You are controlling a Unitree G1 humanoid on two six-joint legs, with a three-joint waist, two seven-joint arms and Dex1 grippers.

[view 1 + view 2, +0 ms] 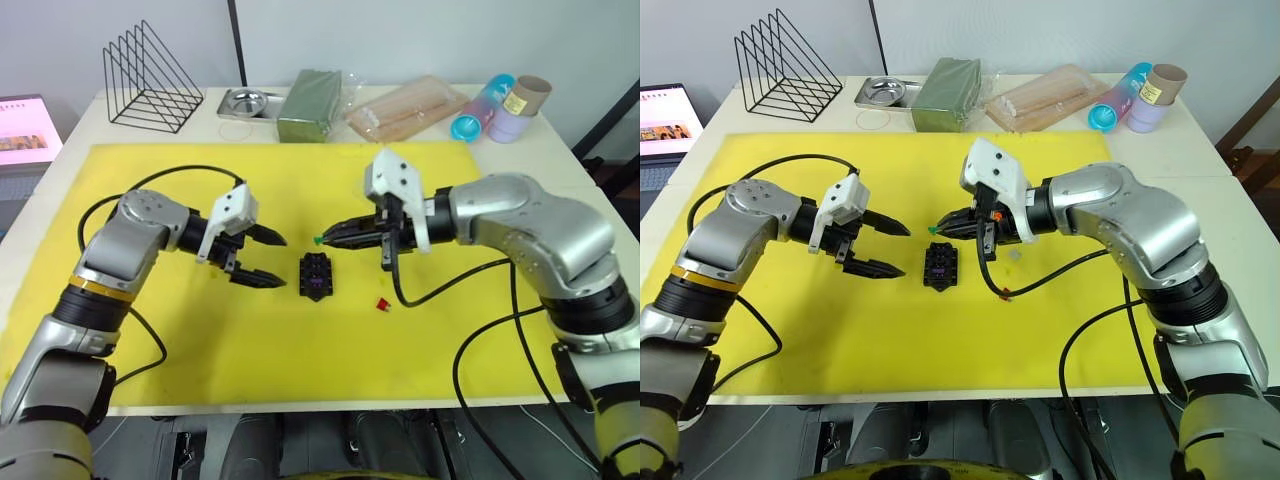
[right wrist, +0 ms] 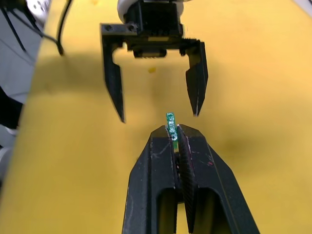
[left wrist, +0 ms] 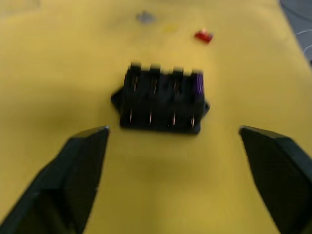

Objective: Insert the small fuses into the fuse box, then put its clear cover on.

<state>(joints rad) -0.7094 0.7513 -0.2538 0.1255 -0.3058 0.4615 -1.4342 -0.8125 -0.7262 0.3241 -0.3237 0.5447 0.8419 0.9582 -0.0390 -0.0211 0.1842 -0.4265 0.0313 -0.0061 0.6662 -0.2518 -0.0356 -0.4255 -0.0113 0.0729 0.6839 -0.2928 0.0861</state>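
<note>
- The right claw [image 1: 322,240], two black wedge-shaped fingers ribbed on their inner faces, is pinched closed on the tiny green plastic fuse [image 2: 170,121], whose flat body sticks out past the fingertips.
- The left claw [image 1: 277,260] is spread wide and holds nothing; its tapered black fingers point toward the fuse box from the robot's left.
- The small black rectangular plastic fuse box [image 1: 316,275] lies flat on the smooth yellow mat [image 1: 200,340] between the two claws, its bumpy top showing a row of slots.
- A purple fuse [image 3: 197,84] sits in the end slot of that box.
- The small red blocky fuse [image 1: 382,304] lies loose on the mat, near the box on the robot's right.
- A pale grey speck [image 3: 145,18] lies on the mat beyond the box in the left wrist view; what it is cannot be told.
- Along the far edge of the pale bench [image 1: 560,160] stand a black wire rack [image 1: 150,85], a shiny metal tray [image 1: 248,102], a dark green rectangular block [image 1: 311,104] and a clear bag of sticks [image 1: 405,110].
</note>
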